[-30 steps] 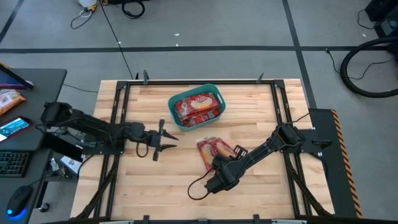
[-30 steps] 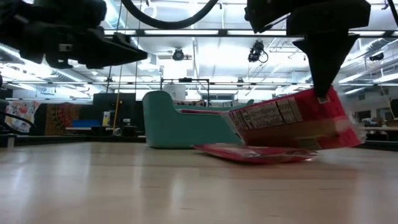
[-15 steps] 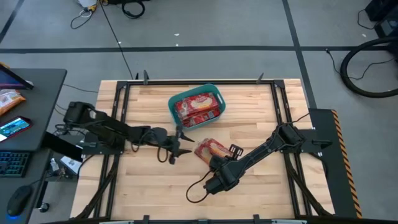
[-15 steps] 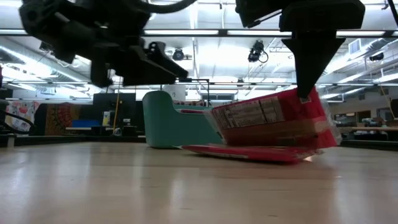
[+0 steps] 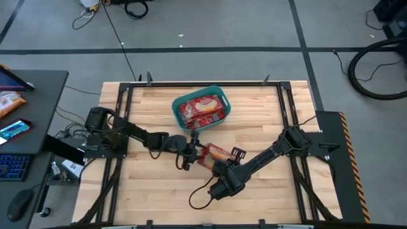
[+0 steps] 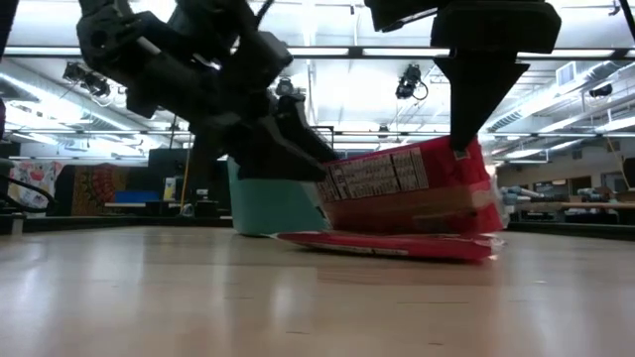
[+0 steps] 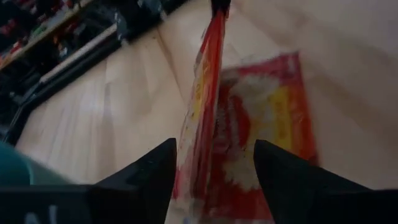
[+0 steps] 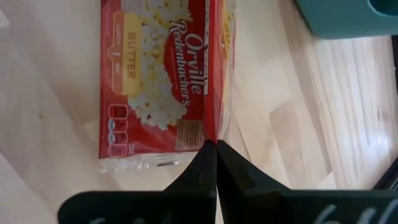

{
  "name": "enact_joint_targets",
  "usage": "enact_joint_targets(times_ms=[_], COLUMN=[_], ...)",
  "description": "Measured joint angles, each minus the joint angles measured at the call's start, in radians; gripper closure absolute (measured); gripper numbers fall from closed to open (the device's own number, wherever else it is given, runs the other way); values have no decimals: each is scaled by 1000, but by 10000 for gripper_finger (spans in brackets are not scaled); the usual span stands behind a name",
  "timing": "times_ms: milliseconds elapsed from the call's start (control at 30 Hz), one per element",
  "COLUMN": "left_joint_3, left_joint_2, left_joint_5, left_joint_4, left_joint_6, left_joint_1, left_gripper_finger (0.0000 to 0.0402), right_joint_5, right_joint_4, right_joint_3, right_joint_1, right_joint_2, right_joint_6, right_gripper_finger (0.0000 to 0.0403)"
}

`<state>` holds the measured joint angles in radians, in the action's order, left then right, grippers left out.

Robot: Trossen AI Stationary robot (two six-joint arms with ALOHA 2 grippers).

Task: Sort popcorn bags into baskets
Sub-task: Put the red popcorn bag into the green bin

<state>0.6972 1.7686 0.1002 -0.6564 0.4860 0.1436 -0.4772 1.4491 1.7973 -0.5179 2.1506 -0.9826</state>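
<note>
Several flat red popcorn packets already lie in the teal plastic tub (image 5: 201,109) at upper centre of the high view; two remain on the wooden table (image 5: 146,191) — one flat packet (image 6: 387,244) at centre, and a lifted red packet (image 6: 407,183) hanging on edge above it. The right gripper (image 8: 216,144) is clenched on that lifted packet's edge. The left gripper (image 7: 214,168) stands spread — fingers (image 7: 149,174) straddling the same packet, apparently not yet pinching.
</note>
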Motion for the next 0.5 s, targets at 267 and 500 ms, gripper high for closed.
enact_joint_targets(times_ms=[267, 500], left_joint_3=[47, 53], left_joint_2=[7, 6], left_joint_5=[72, 69], left_joint_4=[131, 171], left_joint_6=[6, -5], left_joint_1=[-3, -3], left_gripper_finger=[264, 386], right_joint_5=[-28, -31], right_joint_4=[-27, -57], right_joint_3=[0, 0], right_joint_1=[0, 0], right_joint_2=[0, 0], right_joint_6=[25, 40], right_gripper_finger=[401, 393])
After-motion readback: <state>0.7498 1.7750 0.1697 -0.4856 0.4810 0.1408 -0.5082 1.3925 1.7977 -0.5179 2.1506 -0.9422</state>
